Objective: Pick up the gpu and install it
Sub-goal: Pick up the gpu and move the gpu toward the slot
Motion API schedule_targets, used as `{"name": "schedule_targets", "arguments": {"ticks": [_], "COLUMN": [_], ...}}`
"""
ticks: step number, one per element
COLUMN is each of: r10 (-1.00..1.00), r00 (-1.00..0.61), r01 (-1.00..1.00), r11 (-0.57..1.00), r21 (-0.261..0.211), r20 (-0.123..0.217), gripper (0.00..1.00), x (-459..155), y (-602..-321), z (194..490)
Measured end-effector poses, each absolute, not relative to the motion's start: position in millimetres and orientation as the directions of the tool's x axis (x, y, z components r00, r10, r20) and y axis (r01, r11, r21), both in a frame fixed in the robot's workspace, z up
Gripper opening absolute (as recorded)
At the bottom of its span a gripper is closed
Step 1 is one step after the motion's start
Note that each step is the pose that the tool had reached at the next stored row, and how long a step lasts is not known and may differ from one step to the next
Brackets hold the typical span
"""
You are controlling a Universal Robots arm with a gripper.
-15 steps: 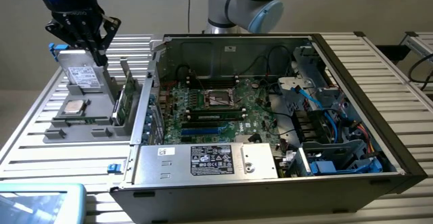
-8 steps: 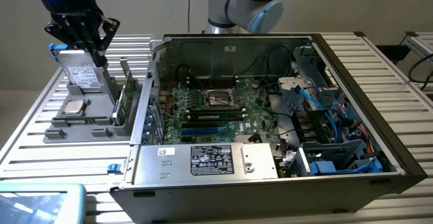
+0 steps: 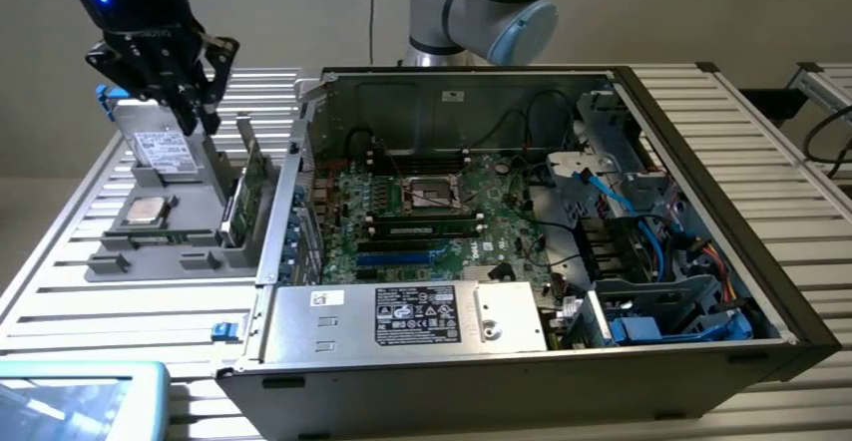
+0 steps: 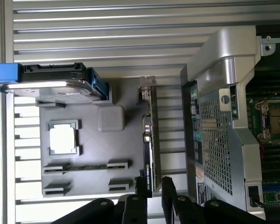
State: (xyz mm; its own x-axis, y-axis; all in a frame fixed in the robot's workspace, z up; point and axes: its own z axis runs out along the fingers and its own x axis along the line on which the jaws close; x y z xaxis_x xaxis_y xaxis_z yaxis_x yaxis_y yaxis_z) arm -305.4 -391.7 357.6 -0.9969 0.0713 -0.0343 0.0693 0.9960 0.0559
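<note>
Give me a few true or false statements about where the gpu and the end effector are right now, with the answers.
1. The gpu stands on edge in the gray holder, outside the computer case. True.
2. The end effector grips the gpu. False: it is open, and the gpu rests in the holder.
3. The motherboard shows inside the open case. True.
4. The end effector hangs over the motherboard. False: it is above the gray holder, on the exterior view's left of the case.
</note>
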Motion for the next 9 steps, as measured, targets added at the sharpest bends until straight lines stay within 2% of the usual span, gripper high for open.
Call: {"name": "schedule_targets", "arguments": {"ticks": [1,2,3,9], "r10": [0.071,0.071,0.071,0.067], "r00": [-0.997,-0.997,-0.997,-0.997], "r01": [0.069,0.069,0.069,0.065], "r11": [0.996,0.996,0.996,0.995], "r21": [0.056,0.056,0.057,0.072], "r20": [-0.034,-0.034,-0.034,-0.033], "gripper": [0.31,0.31,0.38,0.38], "x": [-305,-305,-306,-308], "y": [-392,-392,-392,-392], "z": [357,357,356,345]}}
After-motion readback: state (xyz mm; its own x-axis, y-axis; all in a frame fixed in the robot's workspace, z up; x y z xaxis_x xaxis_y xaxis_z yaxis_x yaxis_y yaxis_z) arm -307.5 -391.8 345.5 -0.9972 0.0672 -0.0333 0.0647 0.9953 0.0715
